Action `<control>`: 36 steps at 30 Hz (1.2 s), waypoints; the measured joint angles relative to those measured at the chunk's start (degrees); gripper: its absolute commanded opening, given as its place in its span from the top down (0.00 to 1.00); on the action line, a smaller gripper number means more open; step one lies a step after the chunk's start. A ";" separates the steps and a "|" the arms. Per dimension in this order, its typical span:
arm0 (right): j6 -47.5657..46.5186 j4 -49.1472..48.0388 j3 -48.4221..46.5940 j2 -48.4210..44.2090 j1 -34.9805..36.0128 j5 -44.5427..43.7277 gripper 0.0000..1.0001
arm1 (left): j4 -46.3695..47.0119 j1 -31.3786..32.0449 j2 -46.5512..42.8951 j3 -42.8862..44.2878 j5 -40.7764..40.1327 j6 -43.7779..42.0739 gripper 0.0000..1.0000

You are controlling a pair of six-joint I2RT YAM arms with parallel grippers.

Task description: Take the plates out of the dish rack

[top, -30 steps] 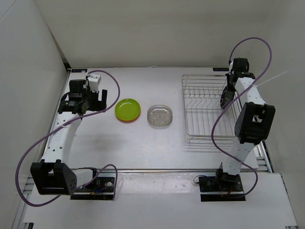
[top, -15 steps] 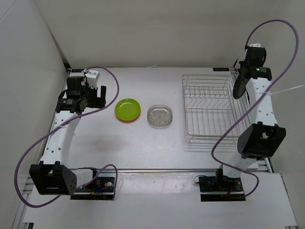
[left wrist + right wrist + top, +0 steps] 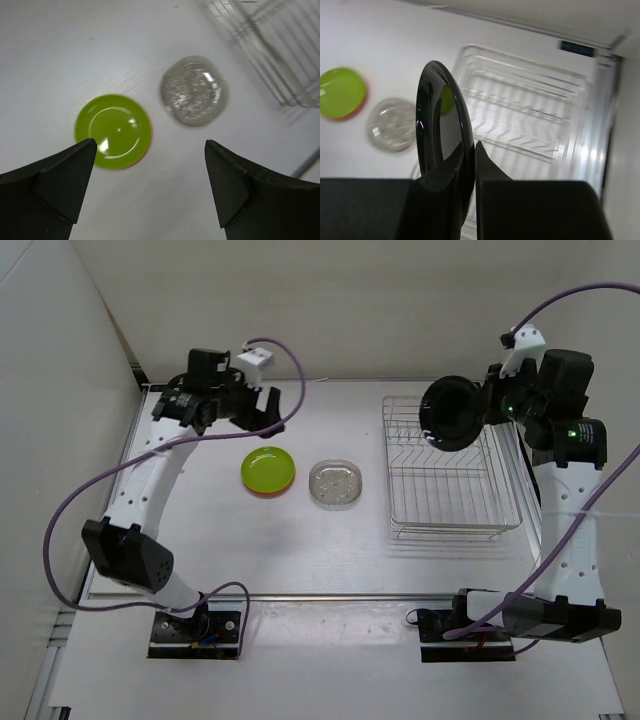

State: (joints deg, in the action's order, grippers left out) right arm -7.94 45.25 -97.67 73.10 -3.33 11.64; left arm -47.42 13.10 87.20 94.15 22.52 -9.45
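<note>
"Top external view, right gripper [image 3: 487,408]?"
"Pinched nearly shut on the rim of the black plate [image 3: 452,412], held tilted in the air above the dish rack [image 3: 450,533]."
"Left gripper [image 3: 250,403]?"
"Spread wide, gripping nothing."
"Other plates?"
"Flat on the table [image 3: 300,550], left of the rack: lime green plate [image 3: 268,468] stacked on orange plate [image 3: 262,494], clear plate [image 3: 336,483] just beside."

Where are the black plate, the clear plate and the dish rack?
black plate [image 3: 451,412], top external view, centre of its dark face
clear plate [image 3: 337,483], top external view, its middle
dish rack [image 3: 450,531], top external view, its front rail
</note>
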 measured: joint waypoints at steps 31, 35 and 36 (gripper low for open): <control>-2.34 4.22 11.21 -1.97 12.41 26.43 1.00 | 5.35 26.40 17.68 15.87 14.10 4.72 0.49; -2.62 3.89 11.21 -1.55 12.41 26.53 1.00 | 5.57 26.91 17.68 16.68 14.25 4.70 0.74; -2.69 3.82 11.21 -1.38 12.41 26.45 1.00 | 5.53 27.10 17.68 16.70 14.40 4.74 0.77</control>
State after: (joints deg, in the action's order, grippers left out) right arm -10.63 49.08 -86.46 71.72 9.08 38.09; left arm -41.89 40.21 104.88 110.85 36.93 -4.71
